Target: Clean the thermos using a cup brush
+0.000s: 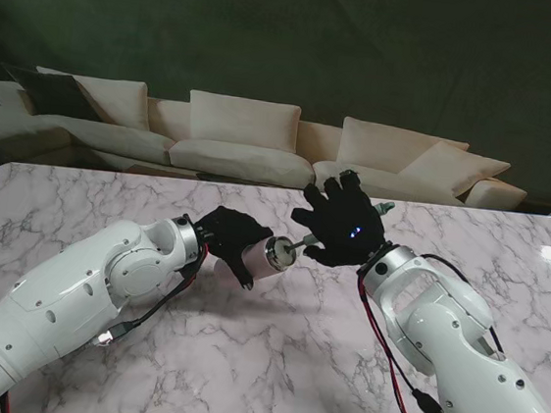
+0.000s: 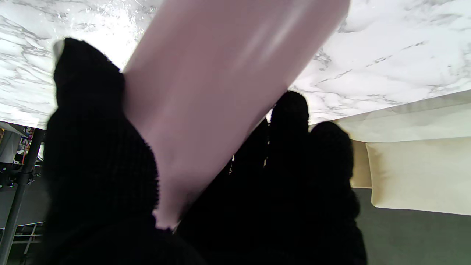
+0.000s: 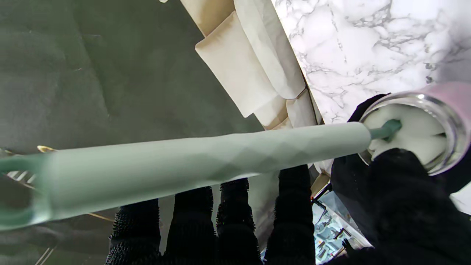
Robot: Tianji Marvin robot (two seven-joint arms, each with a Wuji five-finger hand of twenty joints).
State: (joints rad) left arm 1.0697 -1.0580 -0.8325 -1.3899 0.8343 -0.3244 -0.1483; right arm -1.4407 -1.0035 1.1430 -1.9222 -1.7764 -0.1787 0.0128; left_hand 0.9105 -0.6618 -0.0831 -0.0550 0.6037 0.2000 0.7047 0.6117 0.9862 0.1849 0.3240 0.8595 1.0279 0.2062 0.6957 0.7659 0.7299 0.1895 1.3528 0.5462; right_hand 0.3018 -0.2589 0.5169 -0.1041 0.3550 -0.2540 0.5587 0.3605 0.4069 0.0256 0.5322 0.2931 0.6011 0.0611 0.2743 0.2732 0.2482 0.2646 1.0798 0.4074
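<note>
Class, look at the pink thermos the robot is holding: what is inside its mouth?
The cup brush enters the thermos mouth: its white head fills the opening, with the thin green stem running in. The interior behind the head and the bottom are covered, so they cannot be seen.

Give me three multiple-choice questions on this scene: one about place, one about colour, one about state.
1. Where is the cup brush head?
A. inside the thermos mouth
B. lying on the table
C. on the sofa

2. What colour is the thermos body?
A. blue
B. pink
C. black

3. How is the thermos held?
A. standing upright on the table
B. tipped sideways in the left hand
C. hanging from the right hand

Answers: 1 A, the right wrist view shows the white head within the steel rim. 2 B, the left wrist view shows pink. 3 B, its mouth faces the right hand.
</note>
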